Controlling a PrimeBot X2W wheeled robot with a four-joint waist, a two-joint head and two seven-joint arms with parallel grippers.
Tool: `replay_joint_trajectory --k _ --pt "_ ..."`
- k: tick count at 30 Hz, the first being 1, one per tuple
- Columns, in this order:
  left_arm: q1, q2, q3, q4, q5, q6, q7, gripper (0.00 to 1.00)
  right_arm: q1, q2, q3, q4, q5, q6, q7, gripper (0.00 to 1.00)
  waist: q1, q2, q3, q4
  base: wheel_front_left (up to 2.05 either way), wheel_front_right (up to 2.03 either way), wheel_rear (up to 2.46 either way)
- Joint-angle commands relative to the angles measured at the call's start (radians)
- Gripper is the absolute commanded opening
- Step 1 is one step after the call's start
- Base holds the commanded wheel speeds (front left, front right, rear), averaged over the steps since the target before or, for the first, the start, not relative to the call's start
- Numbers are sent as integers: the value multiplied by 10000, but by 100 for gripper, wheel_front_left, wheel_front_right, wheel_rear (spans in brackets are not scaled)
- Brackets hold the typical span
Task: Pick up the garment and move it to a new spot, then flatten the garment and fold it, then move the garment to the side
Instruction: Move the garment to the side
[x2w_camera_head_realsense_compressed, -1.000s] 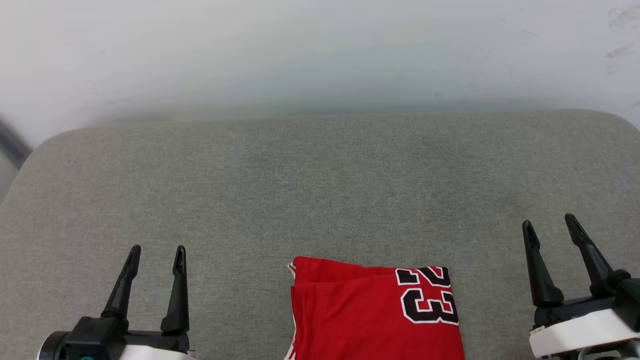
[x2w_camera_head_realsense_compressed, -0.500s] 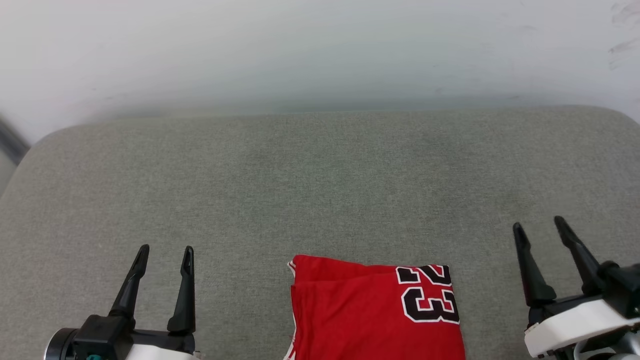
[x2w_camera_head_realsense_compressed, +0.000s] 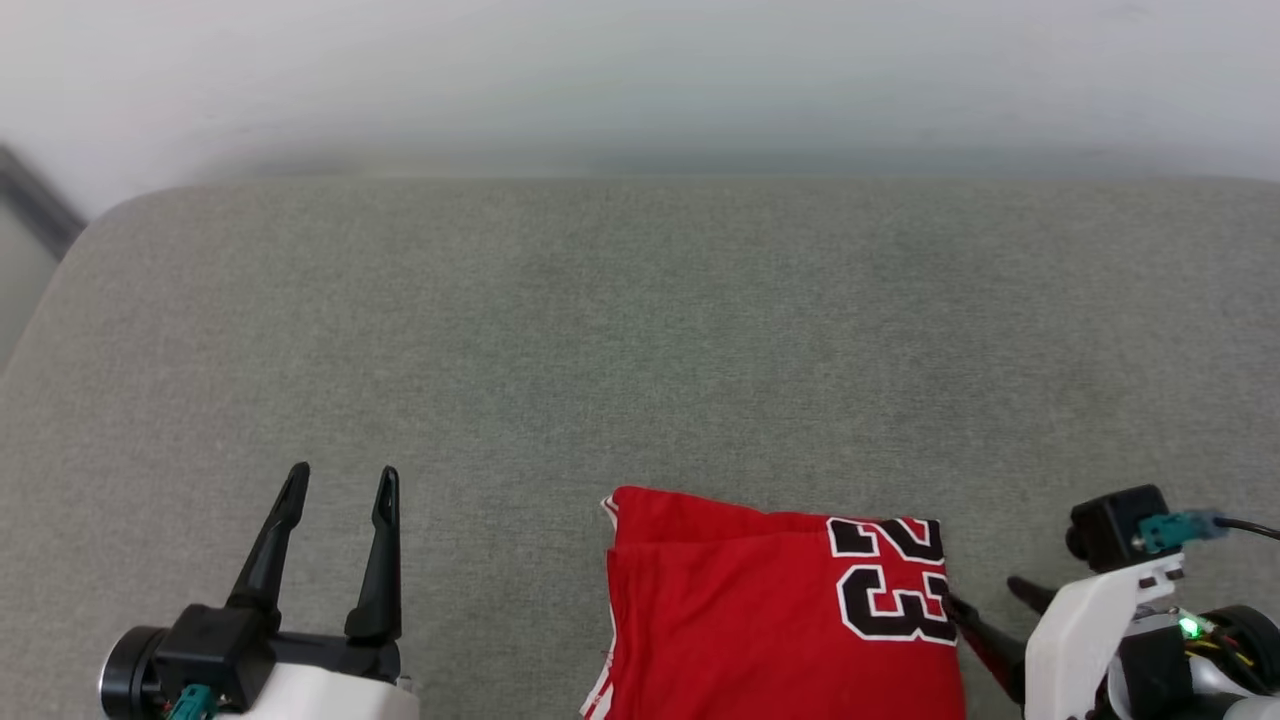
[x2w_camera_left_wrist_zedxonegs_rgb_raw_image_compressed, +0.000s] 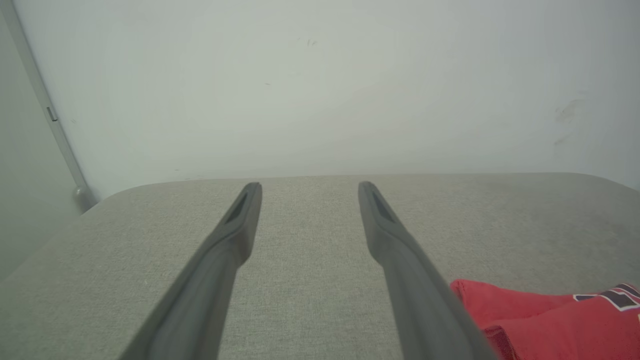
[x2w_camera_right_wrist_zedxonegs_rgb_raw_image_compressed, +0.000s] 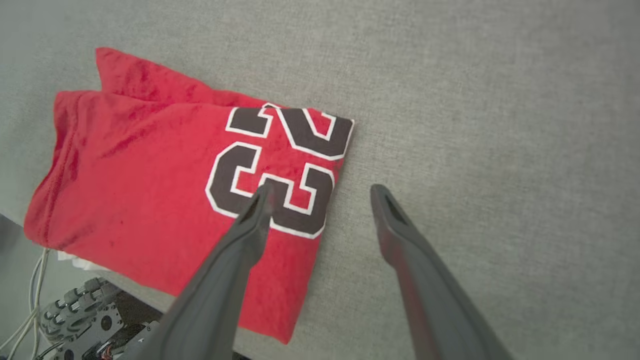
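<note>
One folded garment (x2w_camera_head_realsense_compressed: 770, 610), a red rectangle of several stacked layers, lies at the near edge of the padded grey surface (x2w_camera_head_realsense_compressed: 640, 350), slightly right of centre. The right gripper (x2w_camera_right_wrist_zedxonegs_rgb_raw_image_compressed: 322, 192) tilts down over the garment's right edge with its jaws apart: one finger sits above the printed digits, the other above bare grey fabric just beside the fold. Whether either tip touches cloth cannot be told. The left gripper (x2w_camera_head_realsense_compressed: 343, 475) hovers at the near left, well apart from the garment, its jaws also apart and holding nothing.

The step in hand looks to be the first pick-up, before the garment is flattened and folded. A sound grasp would take every layer at that right edge at once. The outer finger would need to slide beneath the stack before closing, and the travel should stay low and level.

The only legible writing is the number 23 (x2w_camera_head_realsense_compressed: 890, 590), black with a white outline, its top wrapped over the far fold. No brand or label can be read.
</note>
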Motion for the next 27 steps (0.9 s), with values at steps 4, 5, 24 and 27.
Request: replay_joint_trajectory --k 4,5,24,27 --pt "-367 28 -119 33 -21 -9 -24 100 -124 431 -246 141 -247 -3 1340 100 0 0 426 380 0 0 0" --pt "-418 31 -157 47 -18 -9 -24 100 -135 492 -243 189 -307 -1 1556 100 0 0 503 459 0 0 0" --pt "-805 37 -646 152 20 -9 -24 100 -582 1291 251 2647 -1135 10 1446 0 0 0 972 1186 0 0 0" --pt "-713 33 -662 111 -3 -9 -24 100 -859 918 458 2593 -1304 -6 1087 0 0 0 844 952 0 0 0"
